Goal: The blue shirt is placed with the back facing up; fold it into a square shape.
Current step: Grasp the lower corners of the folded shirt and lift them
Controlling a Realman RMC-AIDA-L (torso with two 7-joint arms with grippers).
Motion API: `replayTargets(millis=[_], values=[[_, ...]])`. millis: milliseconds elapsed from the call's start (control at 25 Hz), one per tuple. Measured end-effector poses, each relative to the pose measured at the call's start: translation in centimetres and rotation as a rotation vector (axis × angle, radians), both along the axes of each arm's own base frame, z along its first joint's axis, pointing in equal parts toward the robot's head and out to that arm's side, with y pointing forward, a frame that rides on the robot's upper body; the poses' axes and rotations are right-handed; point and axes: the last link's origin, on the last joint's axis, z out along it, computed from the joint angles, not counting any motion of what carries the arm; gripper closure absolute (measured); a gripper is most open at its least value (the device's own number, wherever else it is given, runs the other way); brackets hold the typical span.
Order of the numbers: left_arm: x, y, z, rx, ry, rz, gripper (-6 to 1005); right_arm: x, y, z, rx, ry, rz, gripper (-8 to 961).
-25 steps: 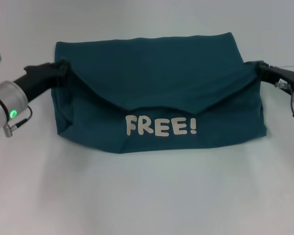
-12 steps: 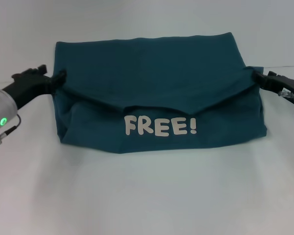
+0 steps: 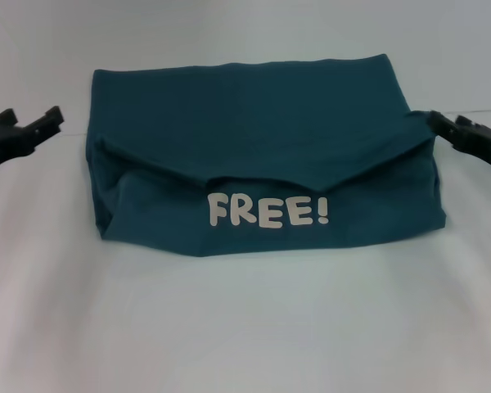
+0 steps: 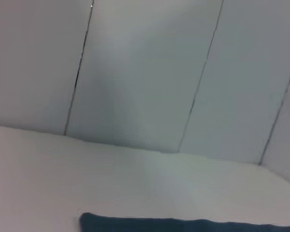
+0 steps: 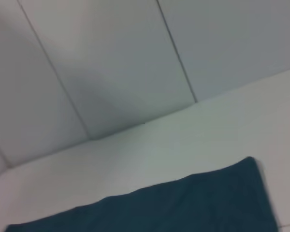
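Note:
The blue shirt (image 3: 254, 139) lies folded into a wide rectangle on the white table, its upper layer folded down over the front. White letters reading FREE! (image 3: 268, 211) show on the near part. My left gripper (image 3: 29, 121) hovers open to the left of the shirt, a clear gap away from it. At the shirt's right edge my right gripper (image 3: 452, 123) is open, its fingertips just beside the fabric. A strip of the shirt (image 4: 183, 225) shows in the left wrist view. A larger piece of the shirt (image 5: 183, 203) shows in the right wrist view.
The white table (image 3: 245, 327) spreads wide in front of and around the shirt. Grey panelled walls (image 4: 145, 72) rise behind the table's far edge in both wrist views.
Both grippers have let go of the shirt's side corners and drawn outward. The left one has moved farther away. The folded-down layer now rests with raised creases.

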Motion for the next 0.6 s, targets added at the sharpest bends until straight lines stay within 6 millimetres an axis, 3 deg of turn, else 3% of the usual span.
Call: replayTargets(millis=[160,600], values=[[-0.7,-1.6,0.5,-0.032,-0.037,-0.004,116,0.7,-1.8,1.3,-0.062,0.034,0.033,340],[-1.9,-3.4,-2.0,-0.195,0.073,-0.001,121,1.6,-3.2,5.4,-0.309,0.125,-0.042,353]])
